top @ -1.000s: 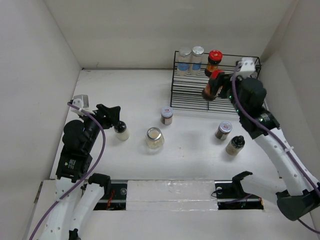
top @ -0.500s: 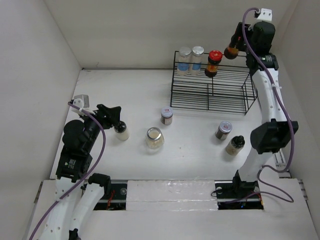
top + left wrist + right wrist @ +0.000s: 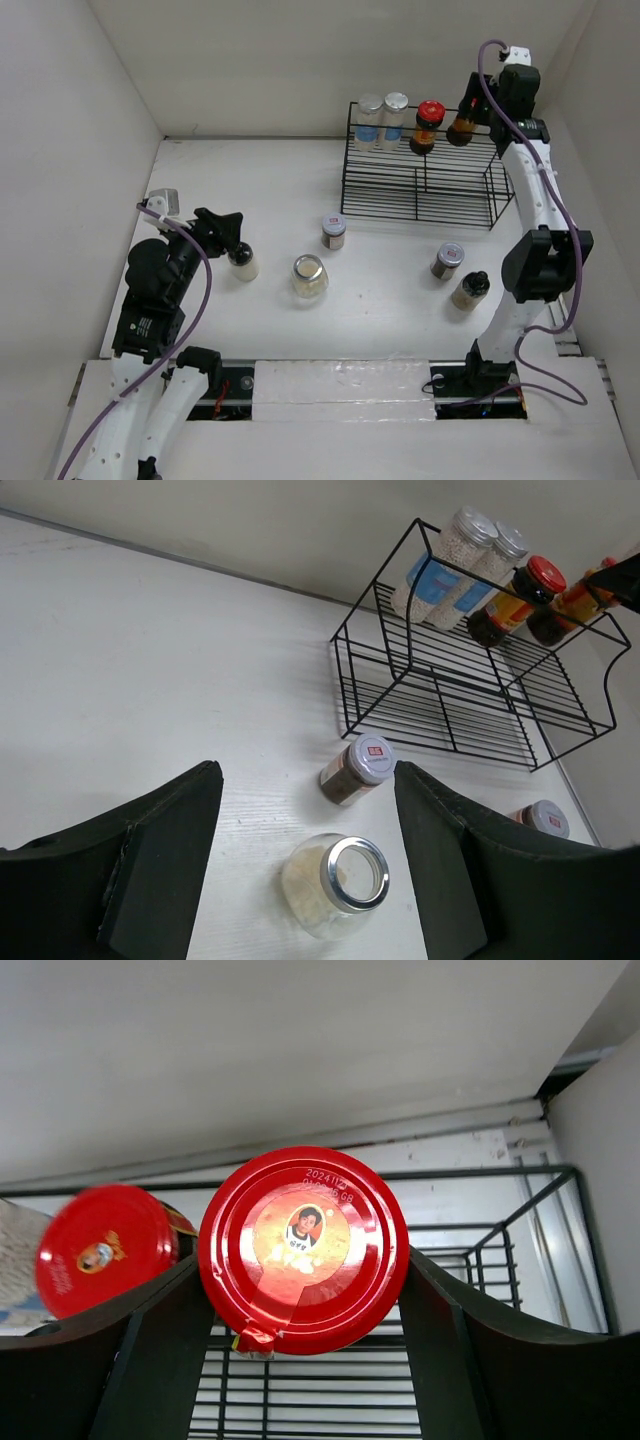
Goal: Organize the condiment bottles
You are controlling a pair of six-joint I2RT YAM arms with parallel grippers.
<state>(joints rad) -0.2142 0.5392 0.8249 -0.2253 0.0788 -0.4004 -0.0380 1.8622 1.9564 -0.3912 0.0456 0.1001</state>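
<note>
Near left, my left gripper (image 3: pixel 305 780) hangs spread and empty beside the white bottle (image 3: pixel 243 264), unmoved. Far right, my right gripper (image 3: pixel 300 1290) pinches a red-capped bottle (image 3: pixel 461 126) over the top shelf of the rack (image 3: pixel 420 195), just beside its twin (image 3: pixel 428 124). Half a second back it was higher and further right. It looks tilted; letting go before the base seats on the wires could topple it and knock the twin off.

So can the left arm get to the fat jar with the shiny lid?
Probably yes. The fat jar sits just ahead of the left arm, whose jaws stand open and empty, with the jar showing between them in the wrist view.
</note>
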